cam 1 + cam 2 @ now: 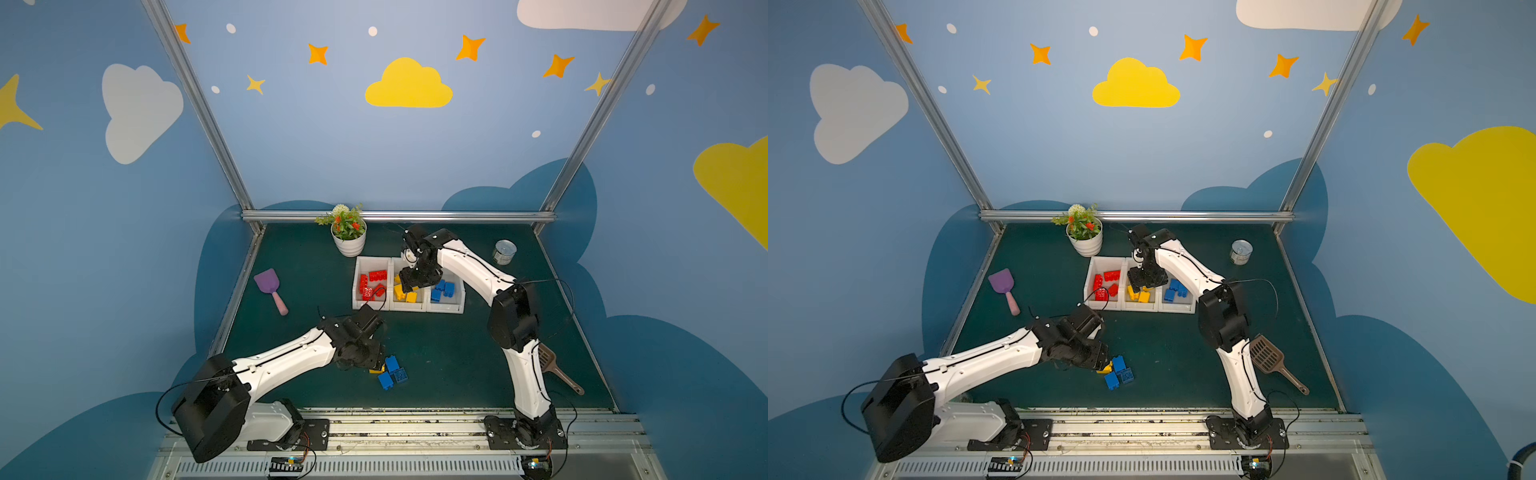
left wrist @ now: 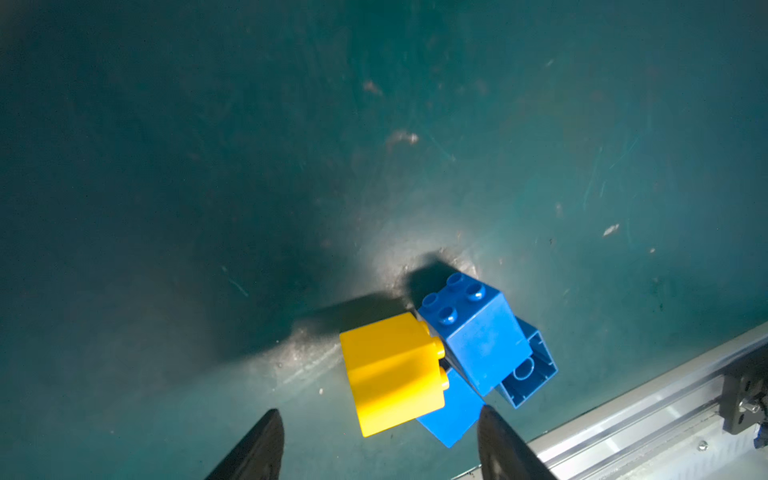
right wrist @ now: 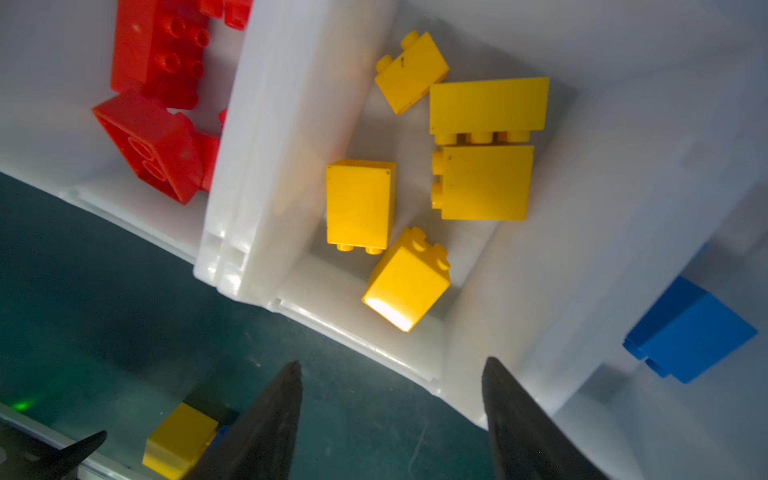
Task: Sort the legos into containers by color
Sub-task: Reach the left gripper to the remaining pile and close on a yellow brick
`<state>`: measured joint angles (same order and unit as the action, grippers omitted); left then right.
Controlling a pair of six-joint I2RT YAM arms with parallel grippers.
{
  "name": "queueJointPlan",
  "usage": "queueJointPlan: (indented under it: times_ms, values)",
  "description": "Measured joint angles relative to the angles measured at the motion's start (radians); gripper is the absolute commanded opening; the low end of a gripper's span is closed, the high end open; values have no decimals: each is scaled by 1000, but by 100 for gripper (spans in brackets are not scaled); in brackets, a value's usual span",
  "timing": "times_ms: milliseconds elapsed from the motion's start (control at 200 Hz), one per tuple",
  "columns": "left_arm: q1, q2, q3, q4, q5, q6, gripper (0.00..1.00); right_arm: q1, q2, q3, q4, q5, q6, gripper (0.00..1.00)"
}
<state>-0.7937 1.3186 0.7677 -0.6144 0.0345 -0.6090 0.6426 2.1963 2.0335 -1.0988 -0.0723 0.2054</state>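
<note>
The containers (image 1: 409, 308) stand in a row at mid-table: red legos (image 1: 372, 282) fill the left bin, yellow legos (image 3: 482, 183) the middle one, blue legos (image 1: 441, 289) the right one. My right gripper (image 3: 393, 363) hangs open and empty over the middle bin's front wall (image 3: 365, 332). Near the table's front, a loose yellow lego (image 2: 390, 374) lies on its side against three blue legos (image 2: 478, 332). My left gripper (image 2: 380, 415) is open just above them, its fingers on either side of the yellow one and apart from it.
A white flower pot (image 1: 349, 245) stands behind the bins and a silver can (image 1: 504, 252) at the back right. A purple scoop (image 1: 272, 289) lies at the left, a brown slotted scoop (image 1: 555, 368) to the right of my right arm. An aluminium rail (image 2: 623, 415) borders the table's front.
</note>
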Motion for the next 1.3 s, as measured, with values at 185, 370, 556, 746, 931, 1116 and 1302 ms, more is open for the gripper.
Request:
queueJointPlan:
  times_ms: [185,370,556,746,931,1116,1302]
  values:
    - [-14,39,0,6,9,-17,73,-8,-4,-5,12,-2,0,69]
    - [-19,93,0,33,24,-22,72,-13,-4,-16,19,-4,2,68]
    - [-26,127,0,40,31,-24,70,-15,-4,-20,21,-8,7,68]
    - [-27,149,0,45,29,-23,63,-17,-4,-20,23,-9,13,67]
    - [-27,163,3,55,29,-23,54,-17,-4,-20,23,-9,19,67]
    - [-27,168,3,56,26,-23,48,-17,-5,-24,24,-11,22,66]
    - [-27,168,5,55,19,-22,46,-18,-10,-30,24,-14,23,66]
